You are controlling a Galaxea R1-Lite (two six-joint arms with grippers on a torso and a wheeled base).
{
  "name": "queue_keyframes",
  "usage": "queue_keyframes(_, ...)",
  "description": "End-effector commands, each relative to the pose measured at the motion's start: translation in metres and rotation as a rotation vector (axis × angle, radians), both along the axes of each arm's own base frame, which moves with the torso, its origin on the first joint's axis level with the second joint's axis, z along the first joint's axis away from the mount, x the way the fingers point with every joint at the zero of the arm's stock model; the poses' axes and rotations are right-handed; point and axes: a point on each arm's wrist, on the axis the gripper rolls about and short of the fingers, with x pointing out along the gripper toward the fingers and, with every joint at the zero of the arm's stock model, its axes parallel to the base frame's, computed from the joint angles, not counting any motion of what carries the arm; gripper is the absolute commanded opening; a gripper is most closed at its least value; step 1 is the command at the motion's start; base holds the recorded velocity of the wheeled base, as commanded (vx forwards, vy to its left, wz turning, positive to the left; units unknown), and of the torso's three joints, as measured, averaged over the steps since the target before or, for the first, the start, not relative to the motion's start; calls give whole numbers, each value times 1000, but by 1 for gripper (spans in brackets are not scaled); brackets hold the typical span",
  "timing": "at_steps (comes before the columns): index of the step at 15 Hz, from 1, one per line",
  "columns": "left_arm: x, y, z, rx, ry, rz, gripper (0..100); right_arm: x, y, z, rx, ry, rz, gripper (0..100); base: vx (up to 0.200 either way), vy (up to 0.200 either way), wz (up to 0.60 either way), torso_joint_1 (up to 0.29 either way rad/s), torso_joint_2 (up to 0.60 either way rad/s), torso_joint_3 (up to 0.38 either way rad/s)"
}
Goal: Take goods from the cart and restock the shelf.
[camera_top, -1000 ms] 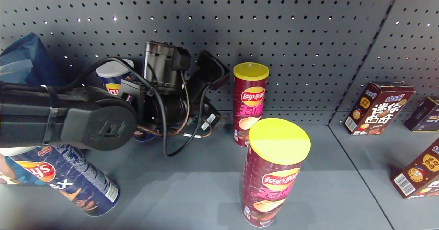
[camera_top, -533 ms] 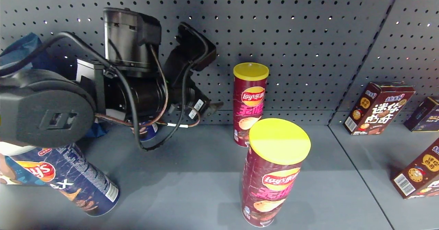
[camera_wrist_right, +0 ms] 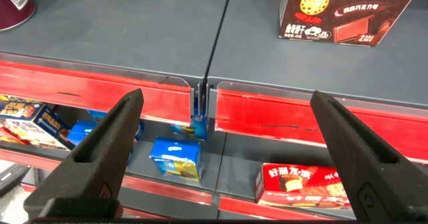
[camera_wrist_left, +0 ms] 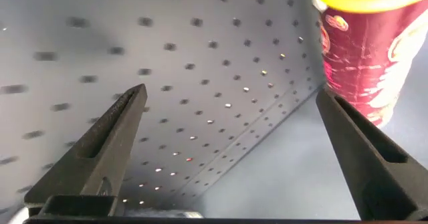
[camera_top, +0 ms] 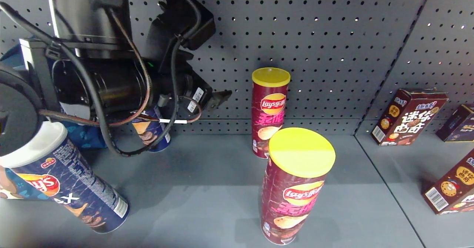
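On the grey shelf [camera_top: 207, 200] stand two maroon chip cans with yellow lids, one at the back [camera_top: 270, 111] and one nearer the front [camera_top: 296, 185]. A blue chip can with a white lid [camera_top: 63, 181] is at the front left. Another blue can [camera_top: 152, 133] stands at the back, mostly hidden behind my left arm. That arm hangs high at the left, one fingertip [camera_top: 220, 97] pointing toward the back maroon can. My left gripper [camera_wrist_left: 231, 93] is open and empty, facing the pegboard, with the maroon can [camera_wrist_left: 364, 50] to one side. My right gripper [camera_wrist_right: 227, 98] is open and empty in front of the shelf edge.
Brown biscuit boxes [camera_top: 407, 116] stand in the bay to the right, past the divider [camera_top: 385, 181]. A blue bag [camera_top: 83, 137] sits at the back left. Red price rails [camera_wrist_right: 301, 114] line the shelf front, with blue boxes [camera_wrist_right: 175, 158] and a red box [camera_wrist_right: 297, 184] on the shelves below.
My left arm has risen and drawn back to the left, away from the shelf floor. The front-left blue can's white lid has come into sight. The cans have not moved.
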Motion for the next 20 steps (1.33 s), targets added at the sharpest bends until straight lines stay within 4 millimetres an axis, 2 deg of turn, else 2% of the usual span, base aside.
queue_keyframes(1, -12, 8, 13, -16, -28, 3, 100, 0, 0, 0, 0, 2, 0, 100, 0, 0, 0, 0, 0, 0)
queue_keyframes(4, -22, 13, 21, -9, -26, -2, 100, 0, 0, 0, 0, 2, 0, 100, 0, 0, 0, 0, 0, 0)
queue_keyframes(5, -33, 16, 28, 1, -57, -18, 100, 0, 0, 0, 0, 2, 0, 100, 0, 0, 0, 0, 0, 0)
queue_keyframes(9, -54, 31, 42, -18, -110, -20, 100, 0, 0, 0, 0, 2, 0, 100, 0, 0, 0, 0, 0, 0)
queue_keyframes(15, -84, 47, 21, 1, -85, -30, 100, 0, 0, 0, 0, 2, 0, 100, 0, 0, 0, 0, 0, 0)
queue_keyframes(20, -100, 60, 31, -31, -131, -20, 100, 0, 0, 0, 0, 2, 0, 100, 0, 0, 0, 0, 0, 0)
